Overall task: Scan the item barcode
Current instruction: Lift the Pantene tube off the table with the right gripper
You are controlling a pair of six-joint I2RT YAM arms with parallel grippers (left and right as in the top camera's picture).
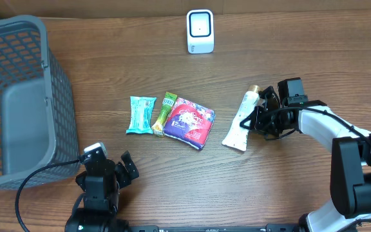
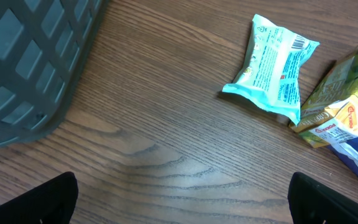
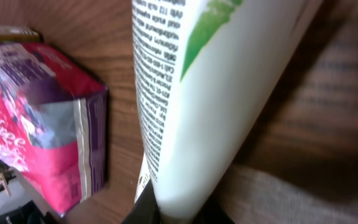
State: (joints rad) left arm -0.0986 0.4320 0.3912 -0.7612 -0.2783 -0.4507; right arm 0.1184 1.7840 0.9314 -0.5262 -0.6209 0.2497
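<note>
**Overhead.**
- A wooden table (image 1: pixel 288 51) is shown.
- A grey basket (image 1: pixel 18 96) is set at the left edge.
- A white scanner (image 1: pixel 200 31) is stood upright at the middle of the far edge.
- Four items are laid in a row near the table's centre. From left to right they are a teal packet (image 1: pixel 140 115), a green bar (image 1: pixel 165 113), a pink pack (image 1: pixel 189 122) and a white tube (image 1: pixel 242 121).
- The bar is wedged between packet and pack and touches both. The tube is set apart, just right of the pack, with its gold cap pointed toward the far edge.
- The right gripper (image 1: pixel 257 120) is brought in from the right edge and is closed on the tube's middle.
- The left gripper (image 1: pixel 105 171) is held over the near edge beside the basket, well apart from the items.

**Left wrist.**
- The left gripper (image 2: pixel 182 202) is seen spread wide with nothing between its fingers (image 2: pixel 42 199). Only their dark tips are seen, at the lower corners.
- Bare table (image 2: pixel 166 124) is seen below.
- The basket (image 2: pixel 23 62) is seen at upper left.
- The teal packet (image 2: pixel 275 65) is seen at upper right, barcode side up, with the green bar (image 2: pixel 334 106) against it.

**Right wrist.**
- The frame is largely filled by the tube (image 3: pixel 229 93), with its printed side shown.
- The right gripper (image 3: pixel 179 211) is clamped on the tube at the bottom edge, with little of the fingers visible.
- The pink pack (image 3: pixel 48 124) is seen lying to the left.
</note>
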